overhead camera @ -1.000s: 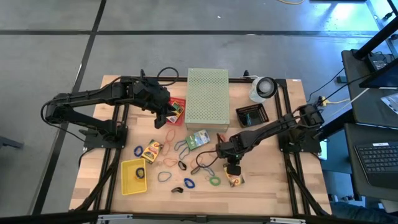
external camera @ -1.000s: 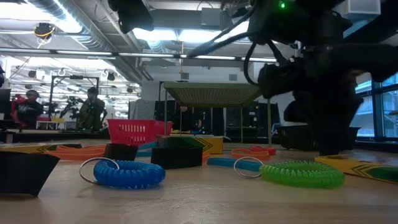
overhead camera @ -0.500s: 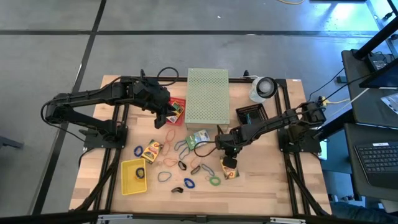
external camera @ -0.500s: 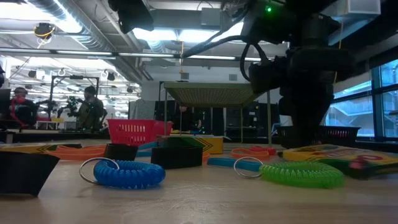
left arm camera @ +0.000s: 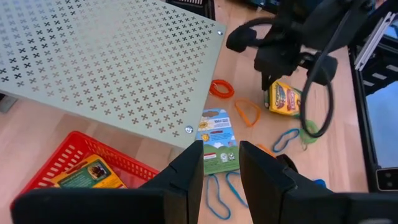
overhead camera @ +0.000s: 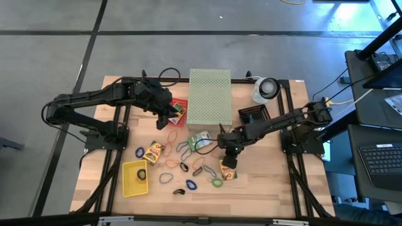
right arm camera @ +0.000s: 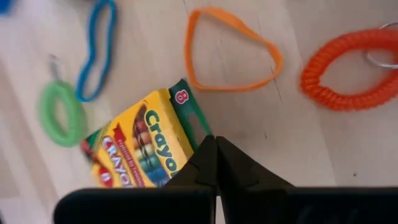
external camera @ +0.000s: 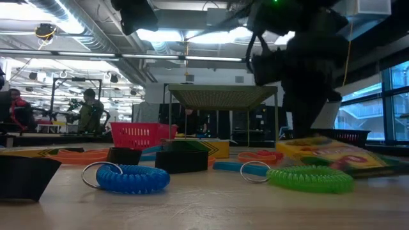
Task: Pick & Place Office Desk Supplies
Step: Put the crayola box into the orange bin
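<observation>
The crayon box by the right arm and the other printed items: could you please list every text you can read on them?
"Crayola": on the yellow-and-green crayon box, right wrist view.
"8": on that box's green corner.
Green-and-white card below the perforated box: print too small to read.
Box in the red basket: print too blurred to read.
"CRAYONS" and a second "8": also on the crayon box.

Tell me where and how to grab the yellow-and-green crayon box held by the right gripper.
Grip the yellow-and-green crayon box across its narrow width, at mid-length, coming straight down. It is tilted up off the wooden table, long edges exposed; the shut right gripper holds its green end and must open first.
</observation>
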Robot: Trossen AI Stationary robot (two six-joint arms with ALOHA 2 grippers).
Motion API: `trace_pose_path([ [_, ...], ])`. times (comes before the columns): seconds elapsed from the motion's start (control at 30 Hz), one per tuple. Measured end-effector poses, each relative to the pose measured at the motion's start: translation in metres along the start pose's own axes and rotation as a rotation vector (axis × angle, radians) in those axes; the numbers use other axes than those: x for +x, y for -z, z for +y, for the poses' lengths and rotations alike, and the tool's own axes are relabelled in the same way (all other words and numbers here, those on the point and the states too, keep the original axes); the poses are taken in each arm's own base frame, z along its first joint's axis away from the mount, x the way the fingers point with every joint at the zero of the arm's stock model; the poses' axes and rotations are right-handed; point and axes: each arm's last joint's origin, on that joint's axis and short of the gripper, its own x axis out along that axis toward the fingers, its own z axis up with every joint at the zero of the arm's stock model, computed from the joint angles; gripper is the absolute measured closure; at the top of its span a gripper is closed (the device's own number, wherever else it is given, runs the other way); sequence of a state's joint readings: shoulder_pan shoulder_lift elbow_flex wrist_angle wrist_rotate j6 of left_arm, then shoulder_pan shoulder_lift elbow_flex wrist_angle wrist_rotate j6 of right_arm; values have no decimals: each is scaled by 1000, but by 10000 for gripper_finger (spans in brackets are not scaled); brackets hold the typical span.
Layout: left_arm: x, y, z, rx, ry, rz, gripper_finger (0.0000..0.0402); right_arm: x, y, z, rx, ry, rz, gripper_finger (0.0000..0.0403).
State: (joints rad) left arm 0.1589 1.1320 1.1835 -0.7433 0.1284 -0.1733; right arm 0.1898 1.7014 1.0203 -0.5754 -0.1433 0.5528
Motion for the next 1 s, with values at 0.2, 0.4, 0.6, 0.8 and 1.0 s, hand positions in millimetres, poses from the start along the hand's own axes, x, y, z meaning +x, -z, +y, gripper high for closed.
trace_pose_path([
  [0.2,0,0,0,-28,4,0,304,-33,1,4,20,-36,-110,403],
  [0.4,0,-1,-1,-43,24,-11,304,-57,4,7,18,-80,-165,403],
  [0.6,0,-2,-1,-68,25,-12,304,-75,8,8,31,-132,-204,403],
  [0.8,3,-4,-1,-74,28,-23,304,-94,12,9,47,-178,-254,403],
  [1.0,19,-10,-3,-16,42,-48,304,-114,15,11,67,-239,-330,403],
])
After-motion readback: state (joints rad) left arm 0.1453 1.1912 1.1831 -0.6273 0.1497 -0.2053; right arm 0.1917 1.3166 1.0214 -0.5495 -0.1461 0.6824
